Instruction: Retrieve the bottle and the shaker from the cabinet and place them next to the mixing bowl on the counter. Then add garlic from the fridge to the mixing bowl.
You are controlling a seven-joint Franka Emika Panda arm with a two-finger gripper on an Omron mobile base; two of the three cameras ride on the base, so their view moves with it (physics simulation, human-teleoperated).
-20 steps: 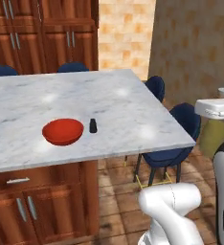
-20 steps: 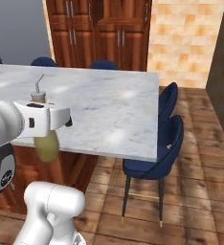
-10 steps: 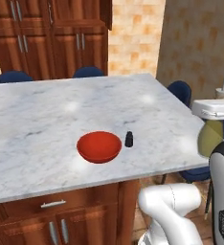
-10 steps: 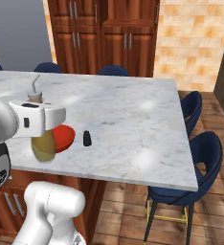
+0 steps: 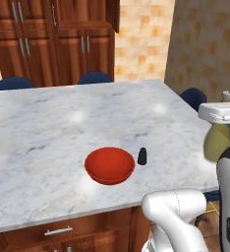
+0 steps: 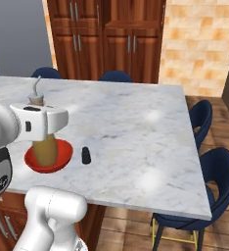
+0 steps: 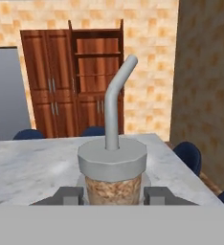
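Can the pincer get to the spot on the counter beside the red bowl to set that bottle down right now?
Probably yes. The pincer holds the bottle, and the counter around the mixing bowl is open marble except for the shaker on one side, so nothing seems to block a set-down.

Our robot arm [image 6: 53, 215], glossy white with dark joints.
Beside the marble counter [image 6: 136, 127], we see rounded white segments, a black joint collar with tiny pale lettering, and a boxy white hand [image 6: 38, 122].

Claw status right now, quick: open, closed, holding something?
Claw: closed on the bottle just below its lid, carried upright above the counter.
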